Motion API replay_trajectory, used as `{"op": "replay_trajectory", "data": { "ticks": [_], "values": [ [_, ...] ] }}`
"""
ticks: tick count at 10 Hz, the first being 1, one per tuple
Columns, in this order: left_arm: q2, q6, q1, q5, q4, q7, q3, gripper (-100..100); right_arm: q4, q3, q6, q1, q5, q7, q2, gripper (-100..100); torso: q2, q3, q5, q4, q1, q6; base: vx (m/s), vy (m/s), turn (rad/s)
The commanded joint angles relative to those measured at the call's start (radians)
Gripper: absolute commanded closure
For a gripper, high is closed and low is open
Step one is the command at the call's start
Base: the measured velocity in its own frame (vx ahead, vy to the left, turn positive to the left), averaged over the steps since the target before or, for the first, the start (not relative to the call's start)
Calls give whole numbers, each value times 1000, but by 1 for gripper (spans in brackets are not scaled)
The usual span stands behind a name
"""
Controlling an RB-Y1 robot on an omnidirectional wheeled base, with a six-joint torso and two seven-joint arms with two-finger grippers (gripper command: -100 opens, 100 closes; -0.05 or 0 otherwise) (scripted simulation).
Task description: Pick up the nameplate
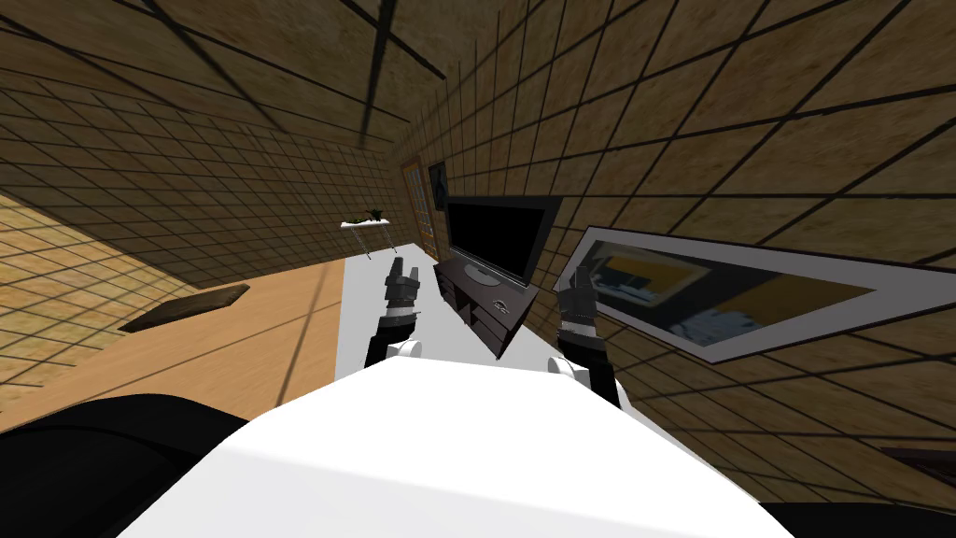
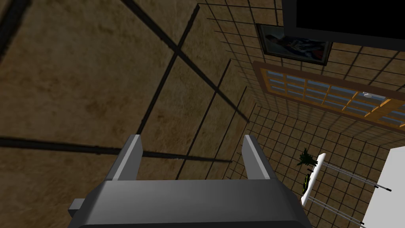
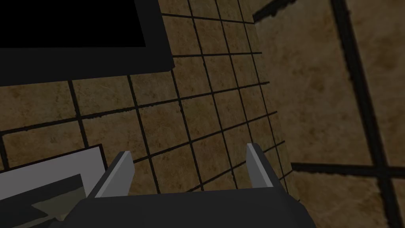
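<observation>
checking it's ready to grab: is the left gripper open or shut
Open: the left gripper has its two thin light grey blade fingers wide apart, nothing between them.

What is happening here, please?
The robot stands in a tiled room, with a black television on a dark cabinet ahead. Both arms are held out in front of its chest. The left gripper and the right gripper are open and hold nothing. The pickup has not yet begun.

A television (image 1: 495,233) stands on a cabinet (image 1: 485,304) by the wall. A picture (image 1: 728,299) hangs nearer, and beyond is a plant (image 1: 376,213) on a small white table (image 1: 355,225).
</observation>
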Motion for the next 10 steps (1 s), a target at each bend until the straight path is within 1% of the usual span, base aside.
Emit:
{"op": "replay_trajectory", "data": {
  "ticks": [1, 3, 5, 7, 10],
  "values": [
    [0, 0, 0, 0, 0, 0, 0, 0, 8, 0, 3, 6, 5, -1, -30, -100, 0, 0, 0, 0, 0, 0, -2, -5, -13],
    [0, 0, 0, 0, 0, 0, 0, 0, 28, 2, 11, 19, 15, -2, -73, -100, 0, 0, 0, 0, -1, 0, -5, -15, -11],
    [0, 0, 0, 0, 0, 0, 0, 0, 59, 5, 21, 37, 32, -3, -113, -100, 1, 0, 0, 0, -2, 0, -7, -29, -10],
    [0, 0, 0, 0, 0, 0, 0, 0, 101, 10, 33, 57, 53, -4, -149, -100, 0, 0, -1, 0, -3, 0, -6, -31, 4],
    [0, 0, 0, 0, 0, 0, 0, 0, 182, 25, 51, 87, 91, -4, -202, -100, 0, 0, -1, 0, -2, 0, 0, -31, 33]
  ]
}}
